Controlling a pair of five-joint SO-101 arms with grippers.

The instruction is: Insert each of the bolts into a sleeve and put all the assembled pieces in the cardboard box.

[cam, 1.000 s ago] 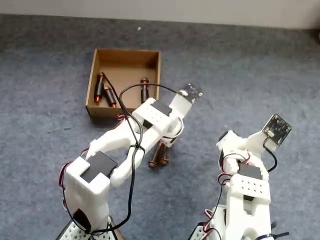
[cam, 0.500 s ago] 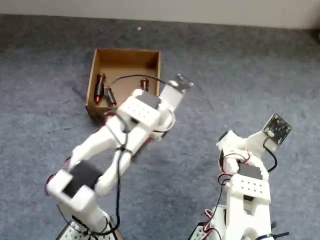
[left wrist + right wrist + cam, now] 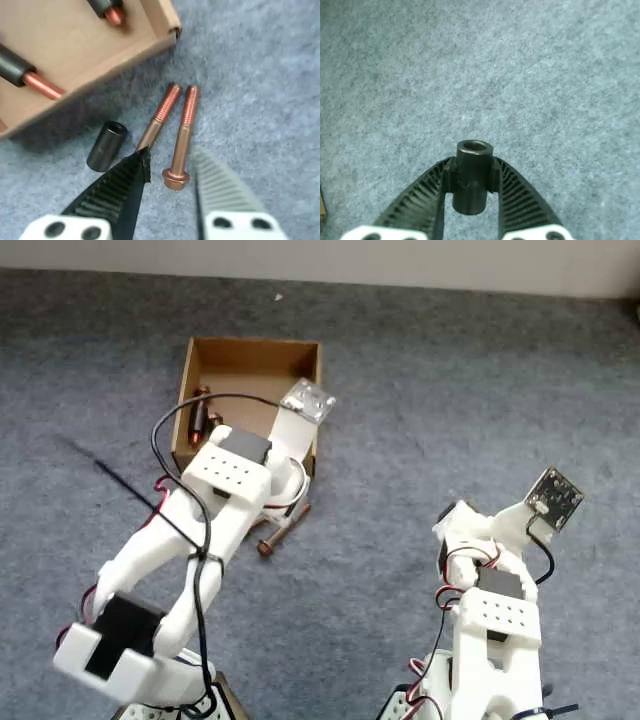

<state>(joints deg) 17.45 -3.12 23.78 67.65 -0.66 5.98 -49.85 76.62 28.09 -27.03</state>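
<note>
Here, the cardboard box [image 3: 250,375] sits on the grey carpeted surface [image 3: 450,390], and everything else is placed from it. Inside the box, against one side wall, lie assembled pieces [image 3: 198,412]; the left wrist view shows two of them [image 3: 30,77] on the box floor, each a copper shank poking out of a black sleeve. Just outside the box's near corner, two bare bolts [image 3: 182,130] lie side by side, almost parallel, threaded ends toward the box. A loose black sleeve [image 3: 106,146] lies beside them, close to the box wall. The left gripper [image 3: 171,155] hangs over these bolts with its fingers spread apart and holding nothing. One finger is on each side of the flanged head of the bolt farther from the loose sleeve. Well apart from the box, the right gripper [image 3: 472,167] has its fingers clamped on another black sleeve [image 3: 470,192], held upright above bare surface with its bore facing up.
</note>
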